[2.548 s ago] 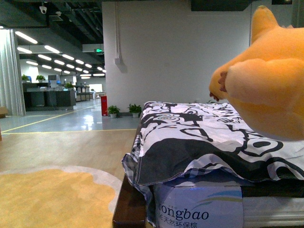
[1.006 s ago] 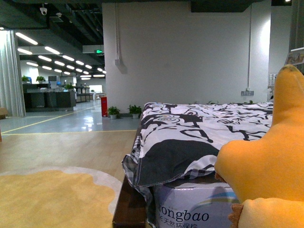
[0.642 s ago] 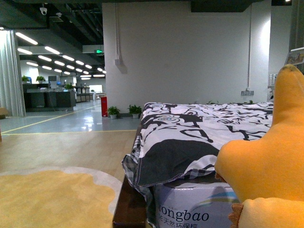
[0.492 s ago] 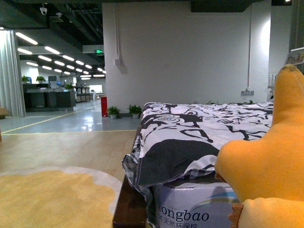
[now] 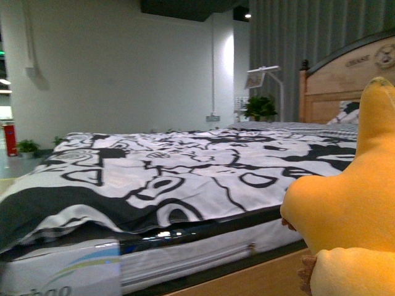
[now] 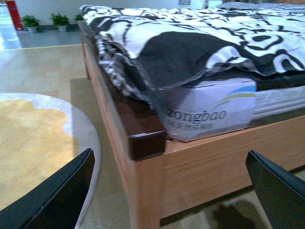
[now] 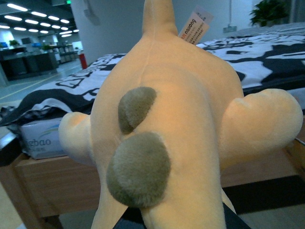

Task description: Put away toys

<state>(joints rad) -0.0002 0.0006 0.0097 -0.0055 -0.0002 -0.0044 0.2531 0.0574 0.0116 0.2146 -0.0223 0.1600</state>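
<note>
Left gripper [image 6: 169, 153] jaws are standing wide beside the "ongbao"-marked mattress [image 6: 209, 117]; right gripper [image 7: 181, 222] jaws are clamping the orange plush toy [image 7: 186, 109], its tag [image 7: 195, 23] reading roughly "naiiang".

Site type: a large open-plan commercial hall with a staged bedroom set, not a private home.

Bedroom indicators:
- A wooden bed frame [image 6: 190, 167] with a carved headboard [image 5: 345, 77].
- A black-and-white patterned duvet [image 5: 173, 179] and a matching pillow [image 5: 345, 113].
- A round yellow rug [image 6: 28, 138] on the floor beside the bed.

Hall indicators:
- The mattress [image 5: 203, 262] remains in clear plastic wrap, with a printed brand label [image 6: 205, 117] at its corner.
- Rows of ceiling strip lights [image 7: 28, 26] run above distant desks [image 7: 28, 62].
- Polished floor extends well beyond the bed.
- Potted plants [image 6: 31, 21] stand along a tall white wall [image 5: 123, 68].
- A full-height grey curtain [image 5: 308, 37] hangs behind the headboard.
</note>
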